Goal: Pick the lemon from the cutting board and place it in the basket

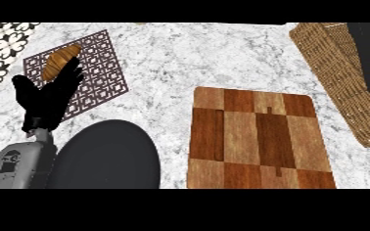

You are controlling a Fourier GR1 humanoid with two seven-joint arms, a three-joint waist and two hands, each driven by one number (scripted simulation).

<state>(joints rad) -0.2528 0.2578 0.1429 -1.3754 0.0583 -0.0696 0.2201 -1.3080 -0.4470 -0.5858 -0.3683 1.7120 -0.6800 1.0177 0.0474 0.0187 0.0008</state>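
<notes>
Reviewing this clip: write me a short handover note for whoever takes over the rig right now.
Left hand: open, fingers up, resting at the view's left over the patterned mat, partly covering the bread loaf.
Right hand: not in view.
Cutting board: centre-right on the counter; no lemon shows on it.
Basket: at the right edge, only partly in view; its inside cannot be seen.
Dark plate: lower left.
Done: cannot be confirmed, since the lemon shows nowhere.
Left: find the lemon and check the basket.
</notes>
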